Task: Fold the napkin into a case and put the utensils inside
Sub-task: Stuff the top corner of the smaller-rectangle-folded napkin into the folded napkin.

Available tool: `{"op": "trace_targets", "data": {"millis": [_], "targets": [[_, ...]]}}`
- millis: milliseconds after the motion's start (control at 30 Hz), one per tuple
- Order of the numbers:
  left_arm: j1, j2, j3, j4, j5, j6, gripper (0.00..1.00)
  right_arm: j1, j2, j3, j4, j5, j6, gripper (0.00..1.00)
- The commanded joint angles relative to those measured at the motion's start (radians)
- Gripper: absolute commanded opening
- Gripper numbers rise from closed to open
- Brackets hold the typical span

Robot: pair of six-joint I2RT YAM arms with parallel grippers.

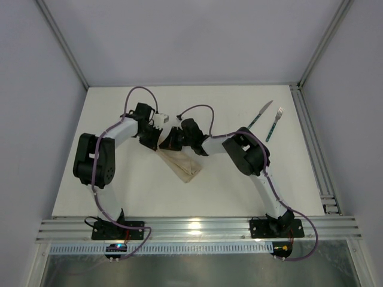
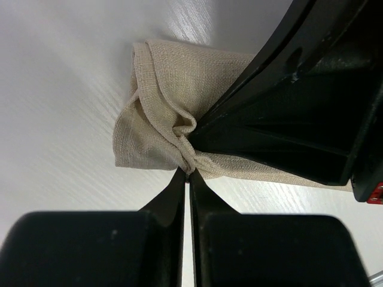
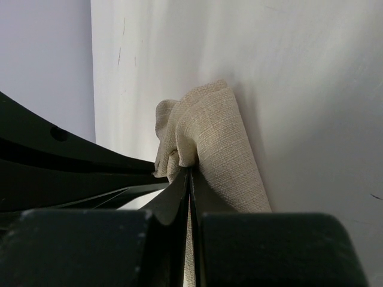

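The beige napkin (image 1: 182, 165) lies folded into a narrow oblong in the middle of the table, running diagonally. My left gripper (image 1: 157, 143) and right gripper (image 1: 170, 143) meet at its far end. In the left wrist view the left gripper (image 2: 188, 174) is shut on a bunched pinch of the napkin (image 2: 161, 113), with the right gripper's fingers (image 2: 287, 119) pressed in beside it. In the right wrist view the right gripper (image 3: 190, 170) is shut on a fold of the napkin (image 3: 212, 131). The knife (image 1: 258, 115) and fork (image 1: 274, 124) lie side by side at the far right.
The white table (image 1: 119, 197) ends at a metal rail (image 1: 191, 227) at the near edge and a rail (image 1: 311, 143) on the right. Grey walls close in the back and sides.
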Motion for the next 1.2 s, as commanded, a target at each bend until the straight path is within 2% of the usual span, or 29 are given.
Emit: {"op": "trace_targets", "data": {"millis": [0,200,533,867,1067,1167], "targets": [[-0.004,-0.064,-0.002,0.069,0.031,0.014,0.00,0.023,0.002,0.058,0.039,-0.030,-0.036,0.04],[-0.001,-0.068,0.001,0.080,0.056,0.020,0.00,0.026,0.004,0.063,0.047,-0.025,-0.020,0.04],[-0.003,-0.081,0.043,0.066,0.120,0.026,0.00,0.026,0.077,0.106,0.003,-0.004,0.096,0.04],[-0.003,-0.027,0.081,0.066,0.163,0.014,0.00,0.026,0.068,0.118,-0.007,0.005,0.061,0.04],[0.002,0.081,0.146,0.031,0.119,0.019,0.00,0.032,0.047,0.123,0.016,-0.009,0.012,0.04],[0.040,0.099,0.129,0.014,0.122,0.014,0.00,0.029,0.007,0.098,0.030,-0.025,-0.028,0.05]]}}
